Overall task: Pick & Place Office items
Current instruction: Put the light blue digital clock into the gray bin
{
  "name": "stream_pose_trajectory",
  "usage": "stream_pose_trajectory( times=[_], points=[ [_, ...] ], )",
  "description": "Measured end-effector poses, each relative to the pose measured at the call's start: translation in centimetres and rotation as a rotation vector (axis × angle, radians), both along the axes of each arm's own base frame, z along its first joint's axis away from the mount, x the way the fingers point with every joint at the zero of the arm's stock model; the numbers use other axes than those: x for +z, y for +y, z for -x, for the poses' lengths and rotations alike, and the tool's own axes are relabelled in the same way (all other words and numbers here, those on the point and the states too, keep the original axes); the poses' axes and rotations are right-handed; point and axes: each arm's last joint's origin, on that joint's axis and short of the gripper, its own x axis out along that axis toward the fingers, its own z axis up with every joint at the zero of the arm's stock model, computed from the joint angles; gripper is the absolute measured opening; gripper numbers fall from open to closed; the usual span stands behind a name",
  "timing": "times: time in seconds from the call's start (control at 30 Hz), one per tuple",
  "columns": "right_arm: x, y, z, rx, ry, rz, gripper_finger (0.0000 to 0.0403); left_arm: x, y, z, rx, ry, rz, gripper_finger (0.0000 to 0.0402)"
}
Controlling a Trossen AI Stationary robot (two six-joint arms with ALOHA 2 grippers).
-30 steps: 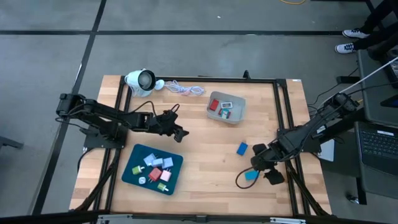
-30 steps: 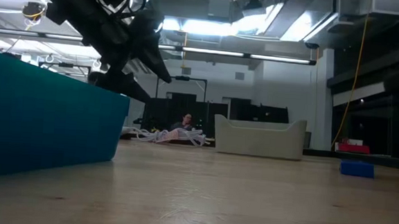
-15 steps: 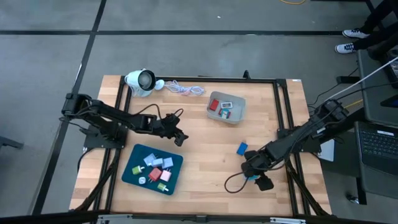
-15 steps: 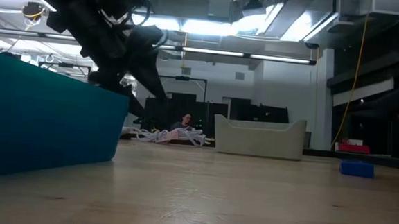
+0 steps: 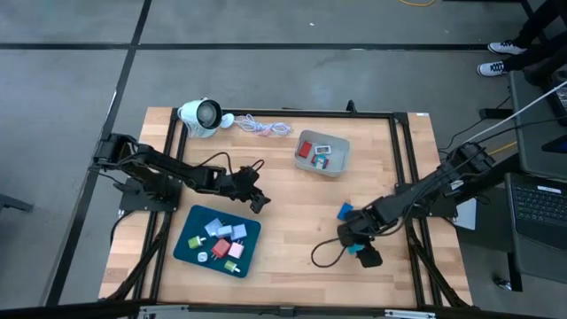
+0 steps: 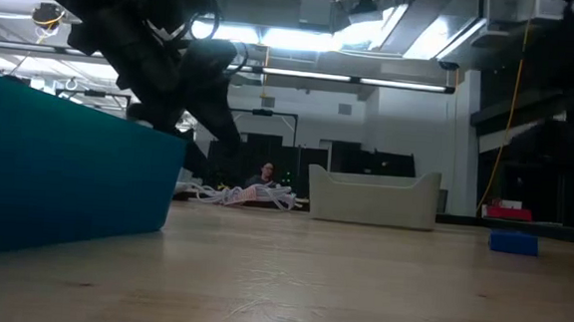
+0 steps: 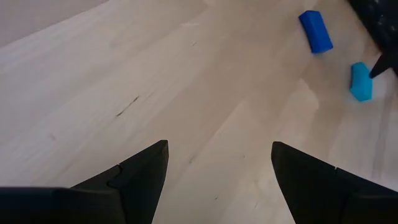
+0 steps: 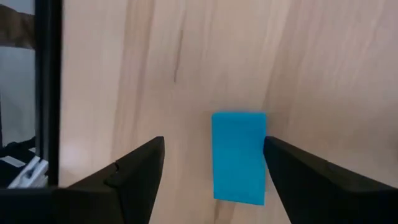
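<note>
A light blue block (image 8: 239, 155) lies flat on the wood between the fingers of my open right gripper (image 8: 214, 146), nearer one finger; I cannot tell whether that finger touches it. In the high view my right gripper (image 5: 350, 237) hovers low just near of a darker blue block (image 5: 345, 211). My open left gripper (image 5: 259, 204) hangs above the far right corner of the teal tray (image 5: 188, 251), which holds several small pieces. The left wrist view shows the blue block (image 7: 315, 31) and the light blue block (image 7: 360, 81) far ahead.
A grey bin (image 5: 338, 165) near the table's far side holds red, blue and white pieces. A white round device (image 5: 199, 115) with a cord (image 5: 261, 127) sits at the far left corner. Bare wood lies between the tray and the right arm. A black frame rims the table.
My right gripper has moved toward the table's left, over the light blue block, staying low. My left gripper has shifted a little toward the near edge, closer to the tray's corner.
</note>
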Motion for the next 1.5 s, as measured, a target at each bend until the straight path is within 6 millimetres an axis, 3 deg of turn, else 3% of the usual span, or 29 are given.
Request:
stream_pose_trajectory(
  times=[0.2, 0.53, 0.77, 1.27, 1.5],
  points=[
    [0.6, -0.3, -0.6, 0.002, -0.027, 0.01, 0.0281, 0.1, 0.0, -0.1, -0.005, -0.016, -0.004, 0.0281],
    [-1.6, -1.1, 0.6, -0.009, 0.029, 0.03, 0.0281, 0.0, 0.0, 0.0, -0.02, -0.002, -0.027, 0.0281],
    [-1.7, -0.9, 0.3, -0.032, 0.004, 0.009, 0.0281, 0.0, 0.0, 0.0, -0.014, -0.001, -0.027, 0.0281],
    [-3.9, -0.2, -0.8, -0.094, -0.007, 0.079, 0.028, -0.4, 0.1, -0.1, 0.002, 0.021, -0.038, 0.0281],
    [-4.0, -0.3, -0.9, -0.119, -0.032, 0.111, 0.025, -1.5, -0.1, -0.3, -0.008, 0.049, -0.032, 0.0281]
  ],
)
